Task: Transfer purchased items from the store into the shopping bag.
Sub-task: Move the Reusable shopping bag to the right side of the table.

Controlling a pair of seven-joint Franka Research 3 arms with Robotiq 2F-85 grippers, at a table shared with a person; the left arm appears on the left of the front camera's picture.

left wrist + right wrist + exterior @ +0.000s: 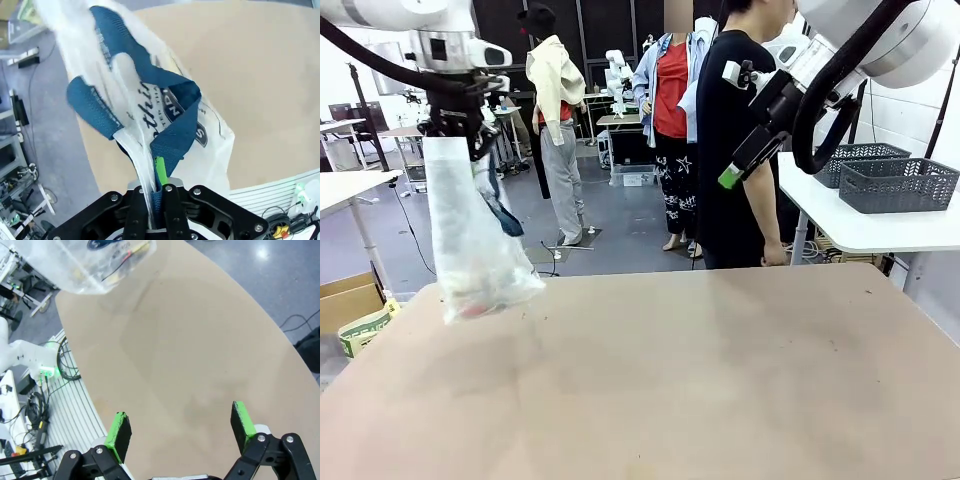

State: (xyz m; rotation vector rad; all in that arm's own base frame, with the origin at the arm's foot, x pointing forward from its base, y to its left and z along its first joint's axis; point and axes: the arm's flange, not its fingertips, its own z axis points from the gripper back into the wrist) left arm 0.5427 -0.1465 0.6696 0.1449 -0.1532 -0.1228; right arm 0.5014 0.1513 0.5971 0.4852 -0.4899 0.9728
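The shopping bag [470, 235] hangs in the air over the table's left edge, a translucent whitish plastic tote with navy straps. My left gripper [460, 135] is shut on its top, high at the left. In the left wrist view the bag [165, 115] drops away from my left gripper [157, 187], whose fingers pinch the blue strap and plastic. Red and yellow purchased items [485, 295] show faintly through the bag's bottom. High at the right, my right gripper [740, 165] stands open and holds nothing. The right wrist view has this gripper [182, 427] above bare table, the bag [95, 260] far off.
The tan table [670, 380] spreads wide below both arms. A person in a black shirt [740, 150] stands at the far side. Two dark grey lattice baskets [895, 180] sit on a white table at the back right. A cardboard box [345, 300] is on the floor at the left.
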